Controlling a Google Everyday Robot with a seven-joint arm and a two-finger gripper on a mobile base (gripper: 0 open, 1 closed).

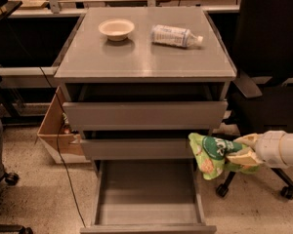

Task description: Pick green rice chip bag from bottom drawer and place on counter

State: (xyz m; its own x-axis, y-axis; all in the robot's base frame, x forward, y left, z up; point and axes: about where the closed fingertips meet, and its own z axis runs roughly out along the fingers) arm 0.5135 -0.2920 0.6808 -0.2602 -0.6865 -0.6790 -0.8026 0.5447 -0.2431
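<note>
The gripper [241, 150] reaches in from the right, its fingers clenched on the green rice chip bag [209, 153]. It holds the bag in the air just right of the open bottom drawer [146, 196], well below the counter [136, 57]. The bag's long axis runs roughly left to right, its free end pointing left.

Green rice chip bag [210, 154] held in the air at the right of the frame.
The gripper [240, 150] clamps the bag just right of the middle drawer [136, 149], above the open bottom drawer [146, 191]. A bowl [116, 29] and a bottle [176, 35] rest on the counter [136, 60] in the upper half.
</note>
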